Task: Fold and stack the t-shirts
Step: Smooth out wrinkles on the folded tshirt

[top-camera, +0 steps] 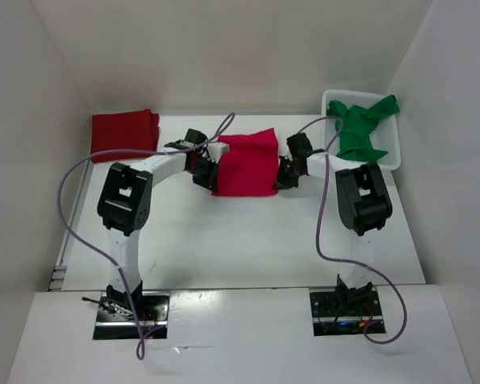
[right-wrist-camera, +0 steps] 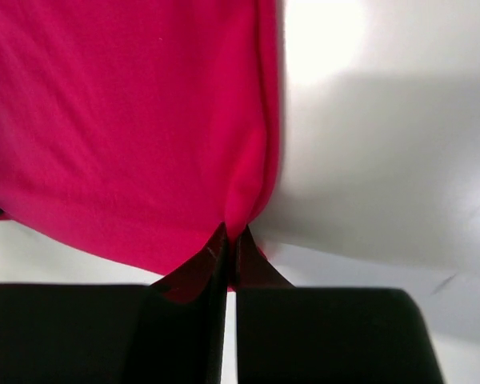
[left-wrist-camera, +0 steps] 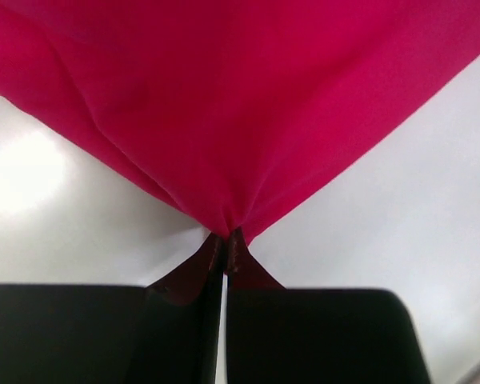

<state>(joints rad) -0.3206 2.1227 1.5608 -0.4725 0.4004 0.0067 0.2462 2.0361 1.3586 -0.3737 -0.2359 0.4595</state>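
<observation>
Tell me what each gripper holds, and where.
Crimson shirt: left gripper pinches its near left corner, right gripper its near right corner.

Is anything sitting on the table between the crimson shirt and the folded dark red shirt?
Nothing loose: only the left gripper, shut on the crimson shirt, lies toward the dark red shirt.

Folded shirt point(top-camera: 124, 130) far left on table point(top-camera: 224, 240), middle shirt point(top-camera: 246, 164) at centre between left gripper point(top-camera: 211, 178) and right gripper point(top-camera: 282, 178), third shirt point(top-camera: 360, 128) in basket point(top-camera: 392, 158) at far right, draped over its rim.
</observation>
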